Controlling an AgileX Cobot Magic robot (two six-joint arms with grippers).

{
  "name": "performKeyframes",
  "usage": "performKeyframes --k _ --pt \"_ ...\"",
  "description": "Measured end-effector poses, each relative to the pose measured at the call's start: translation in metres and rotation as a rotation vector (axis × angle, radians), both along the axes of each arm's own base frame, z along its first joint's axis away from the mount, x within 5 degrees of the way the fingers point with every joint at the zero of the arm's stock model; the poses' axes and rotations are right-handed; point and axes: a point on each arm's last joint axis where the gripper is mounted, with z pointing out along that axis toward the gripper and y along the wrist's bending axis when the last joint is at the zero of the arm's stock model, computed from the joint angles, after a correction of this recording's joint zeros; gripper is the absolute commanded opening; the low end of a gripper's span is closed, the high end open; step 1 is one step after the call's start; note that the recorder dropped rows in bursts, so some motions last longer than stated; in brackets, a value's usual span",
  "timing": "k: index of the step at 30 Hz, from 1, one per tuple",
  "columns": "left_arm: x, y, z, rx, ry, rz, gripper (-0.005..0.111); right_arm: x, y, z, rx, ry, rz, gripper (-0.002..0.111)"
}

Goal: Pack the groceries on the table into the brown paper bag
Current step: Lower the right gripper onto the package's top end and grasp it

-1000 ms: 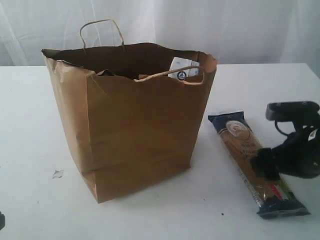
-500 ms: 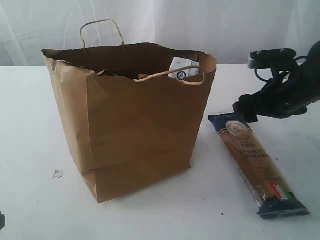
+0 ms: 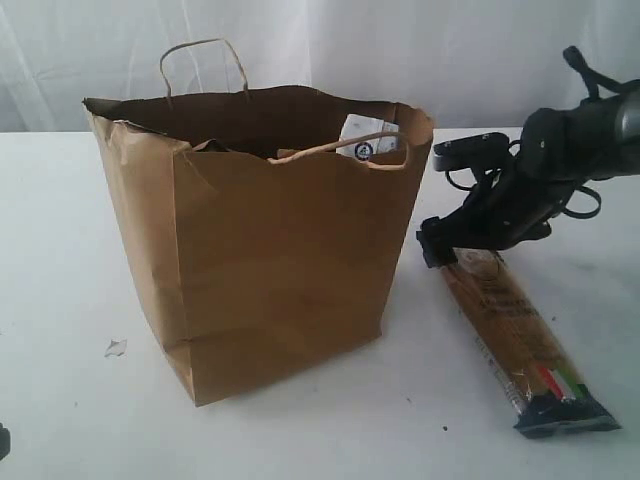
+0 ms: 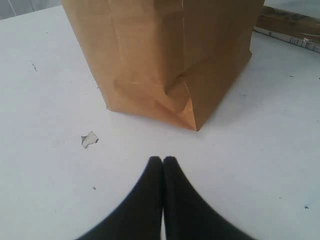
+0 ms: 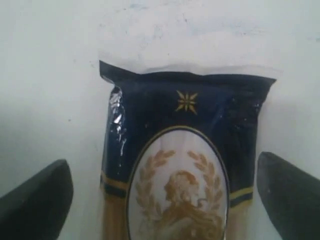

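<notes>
The brown paper bag (image 3: 270, 240) stands upright on the white table (image 3: 60, 250), its mouth open. A small white-blue carton (image 3: 368, 135) shows inside it by the right rim. To the right of the bag the spaghetti pack (image 3: 515, 340) lies flat on the table. My right gripper (image 3: 445, 245) hovers over the pack's dark far end, next to the bag. In the right wrist view that gripper (image 5: 162, 167) is open, one finger on each side of the pack (image 5: 175, 125), not touching it. My left gripper (image 4: 163, 160) is shut and empty, low over the table before the bag's corner (image 4: 192, 120).
A small scrap of torn paper (image 3: 116, 347) lies on the table left of the bag's base, and shows near the left gripper (image 4: 89, 139). A white curtain hangs behind the table.
My right gripper has moved from the pack's near half up and across to its far end by the bag, and its jaws have spread wider. The pack and the bag have not moved.
</notes>
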Motion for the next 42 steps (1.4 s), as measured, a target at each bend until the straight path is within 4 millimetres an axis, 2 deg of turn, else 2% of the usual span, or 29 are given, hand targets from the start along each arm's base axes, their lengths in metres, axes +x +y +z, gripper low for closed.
performKeyframes --k 14,22,24,27,28,32,33,37,42 --pt "0.000 0.000 0.000 0.000 0.000 0.000 0.000 0.012 0.001 -0.027 -0.034 -0.059 0.042 0.095" --pt "0.000 0.000 0.000 0.000 0.000 0.000 0.000 0.014 0.002 -0.028 -0.033 -0.040 0.040 0.093" --pt "0.000 0.000 0.000 0.000 0.000 0.000 0.000 0.013 0.002 -0.029 -0.027 -0.026 0.033 0.088" --pt "0.000 0.000 0.000 0.000 0.000 0.000 0.000 0.010 0.002 -0.030 -0.024 0.017 0.027 0.071" --pt "0.000 0.000 0.000 0.000 0.000 0.000 0.000 0.009 0.002 -0.030 -0.023 0.028 0.025 0.060" --pt "0.000 0.000 0.000 0.000 0.000 0.000 0.000 0.005 0.002 -0.028 -0.009 0.074 -0.016 0.006" --pt "0.000 0.000 0.000 0.000 0.000 0.000 0.000 0.004 0.002 -0.028 -0.005 0.084 -0.027 0.000" --pt "0.000 0.000 0.000 0.000 0.000 0.000 0.000 0.004 0.002 -0.026 0.002 0.086 -0.044 0.000" --pt "0.000 0.000 0.000 0.000 0.000 0.000 0.000 -0.005 0.001 -0.010 0.005 0.109 -0.049 0.000"
